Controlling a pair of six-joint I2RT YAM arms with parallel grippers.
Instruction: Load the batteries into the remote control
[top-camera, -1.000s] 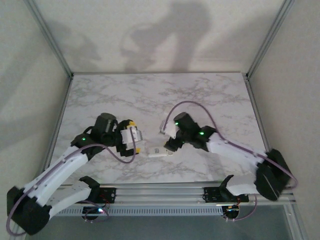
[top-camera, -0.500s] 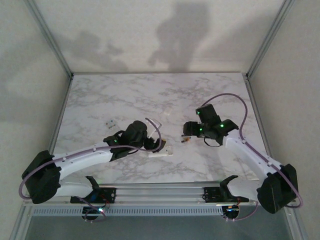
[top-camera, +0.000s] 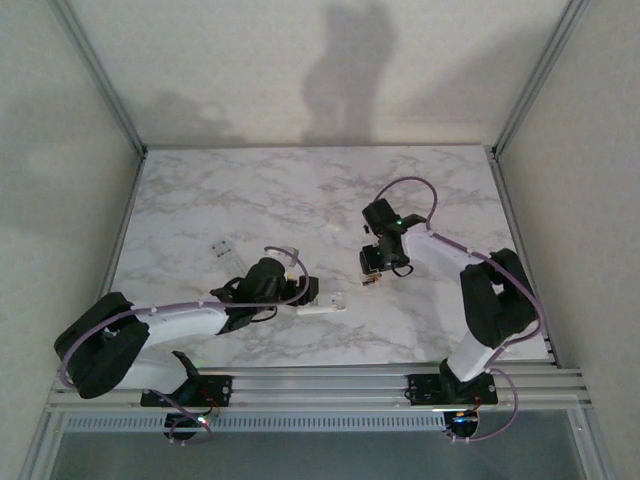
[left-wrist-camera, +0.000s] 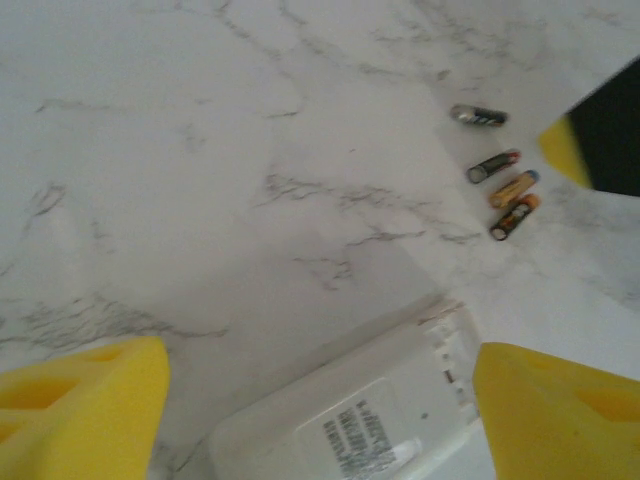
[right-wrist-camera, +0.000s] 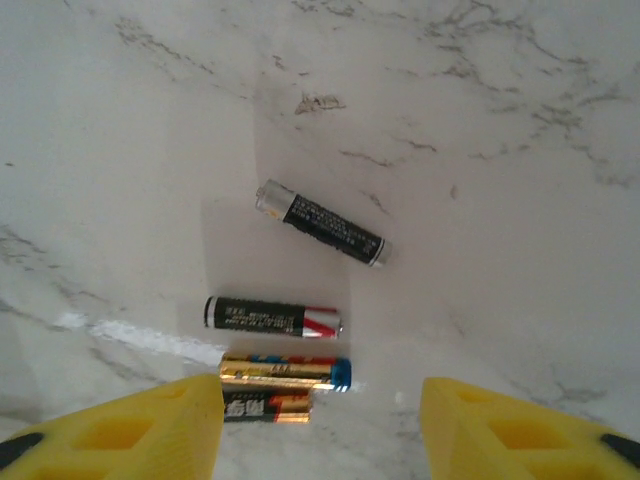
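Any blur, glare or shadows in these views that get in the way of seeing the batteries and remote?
Top external: dim and grainy, with a person-like shadow on the back wall. Left wrist: soft and washed out, the remote control label unreadable. Right wrist: sharpest, print on the batteries visible, one glare streak on the table.

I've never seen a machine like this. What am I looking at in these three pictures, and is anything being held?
These are two robot arms, the left arm and right arm, bolted at the near edge of a marble-patterned table. One picture looks down from above and behind them; the other two come from a camera on each wrist, so the yellow fingers are each arm's own. The left gripper is open, its fingers either side of a long white plastic remote control lying back-up. The right gripper hangs open over four small cylindrical batteries lying loose on the table. Nothing is held.
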